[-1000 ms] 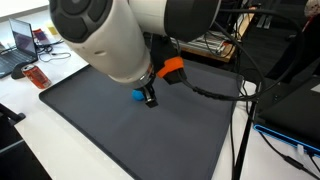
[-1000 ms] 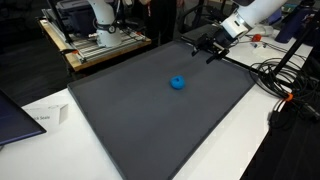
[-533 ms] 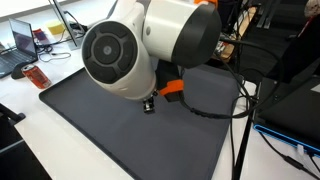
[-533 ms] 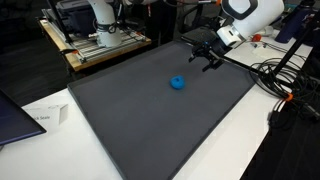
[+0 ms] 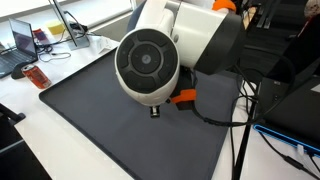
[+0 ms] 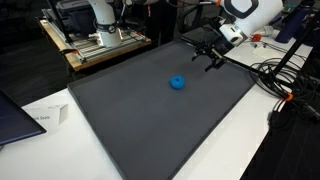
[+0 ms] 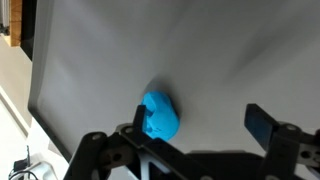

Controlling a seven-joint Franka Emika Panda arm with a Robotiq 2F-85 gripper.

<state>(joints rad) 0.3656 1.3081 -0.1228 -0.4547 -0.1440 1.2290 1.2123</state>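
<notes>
A small blue lumpy object (image 6: 178, 83) lies near the middle of a dark grey mat (image 6: 130, 120). My gripper (image 6: 210, 55) is open and empty, and hangs above the mat's far side, apart from the blue object. In the wrist view the blue object (image 7: 160, 115) sits by one finger of the open gripper (image 7: 198, 125), with bare mat between the fingers. In an exterior view my arm's large white body (image 5: 150, 65) hides the blue object, and only the gripper tip (image 5: 155, 110) shows below it.
An orange cable fitting (image 5: 183, 97) sits on the arm. A laptop (image 5: 20, 45) and a red item (image 5: 37, 76) lie beyond the mat's edge. Cables (image 6: 275, 80) run beside the mat. Another robot on a wooden bench (image 6: 100, 30) stands behind.
The arm has swung so its white body now covers the blue object in one exterior view. The gripper has shifted slightly down toward the mat and stays open.
</notes>
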